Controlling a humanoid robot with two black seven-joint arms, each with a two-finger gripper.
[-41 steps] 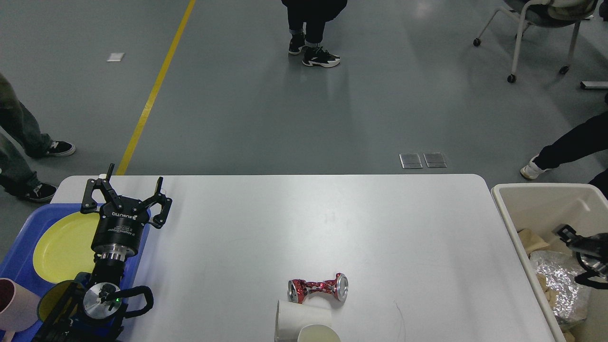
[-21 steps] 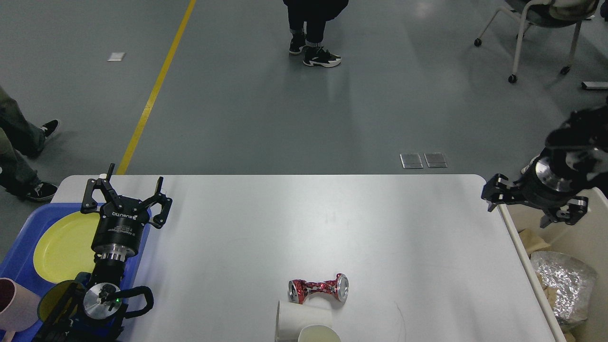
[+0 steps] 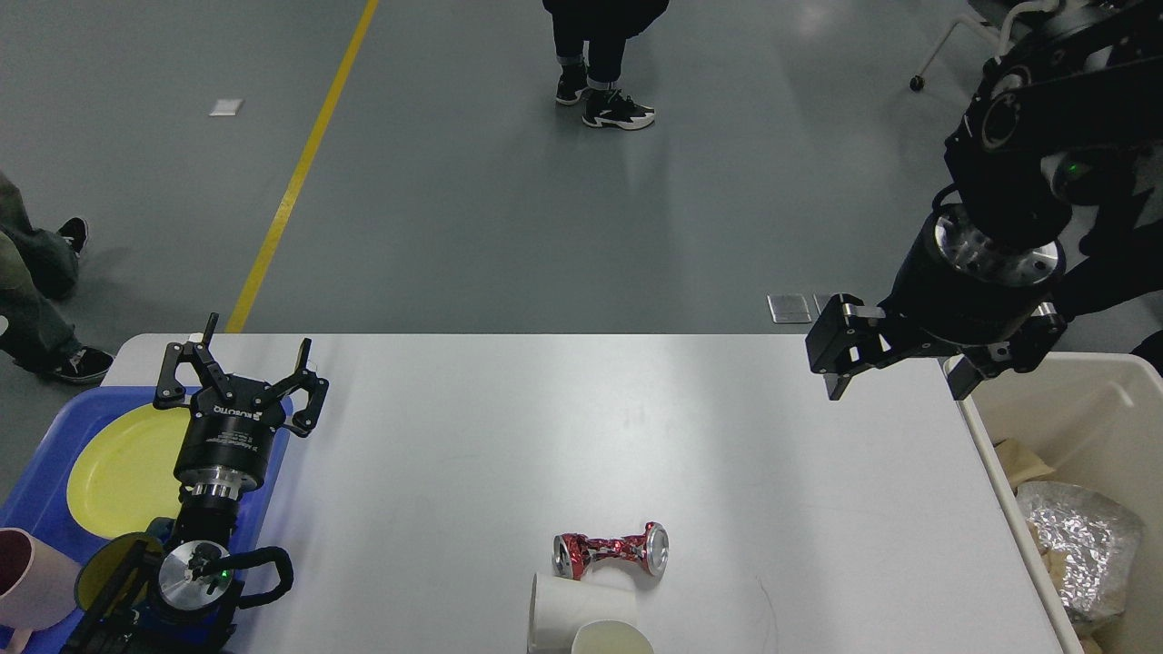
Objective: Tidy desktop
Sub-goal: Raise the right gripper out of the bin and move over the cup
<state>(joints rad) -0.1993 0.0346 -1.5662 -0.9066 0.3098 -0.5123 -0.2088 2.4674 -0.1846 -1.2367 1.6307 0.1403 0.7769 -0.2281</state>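
The white desktop point(image 3: 563, 427) fills the lower middle of the head view. A crushed red can point(image 3: 611, 551) lies on it near the front. A white paper cup point(image 3: 581, 619) lies on its side just in front of the can, touching or nearly touching it. My left gripper point(image 3: 245, 368) is open and empty above the desktop's far left edge, beside the blue tray point(image 3: 41, 477). My right gripper point(image 3: 895, 377) is open and empty, held high over the desktop's far right corner, next to the beige bin point(image 3: 1045, 372).
The blue tray holds a yellow plate point(image 3: 123, 468), a pink cup point(image 3: 27, 590) and a dark yellow dish point(image 3: 100, 568). The beige bin holds crumpled foil point(image 3: 1077, 545) and paper scraps. People's legs and a wheeled chair stand on the floor beyond the desktop.
My right arm has risen out of the bin and swung up and left, to above the desktop's right corner. The left arm has not moved.
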